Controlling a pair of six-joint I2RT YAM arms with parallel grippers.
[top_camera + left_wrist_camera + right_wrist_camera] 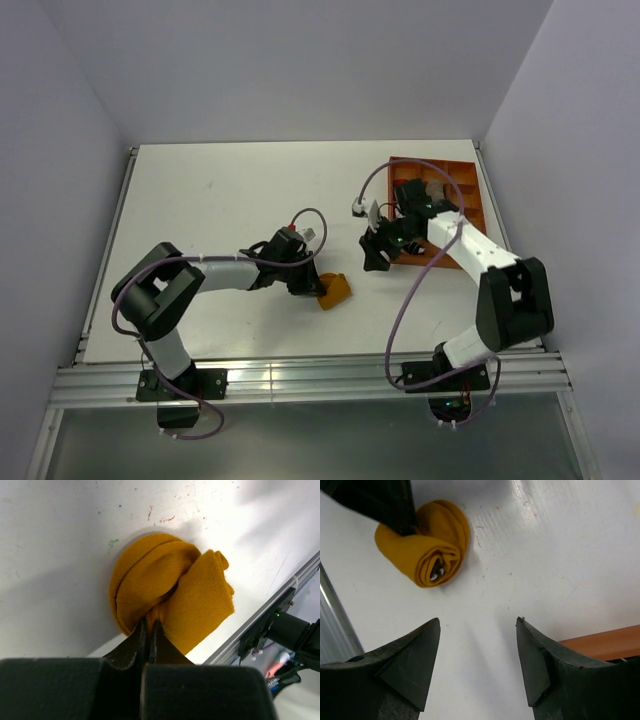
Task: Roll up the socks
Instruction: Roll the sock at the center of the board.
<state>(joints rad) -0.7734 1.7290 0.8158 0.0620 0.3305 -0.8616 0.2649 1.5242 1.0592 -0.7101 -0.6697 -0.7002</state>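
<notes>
The mustard-orange sock [336, 291] lies rolled into a bundle near the table's front edge. It lies in the middle of the left wrist view [170, 600] and shows at the upper left of the right wrist view [427, 542], where something dark and white peeks from the roll's centre. My left gripper [148, 625] is shut on a fold of the roll at its near side. My right gripper [477, 622] is open and empty above bare table, to the right of the roll. The black-and-white striped sock is not visible on its own.
An orange tray [462, 180] stands at the back right, with grey fabric in it, behind my right arm; its edge shows in the right wrist view [600, 642]. The table's metal front rail [265, 610] runs in front of the roll.
</notes>
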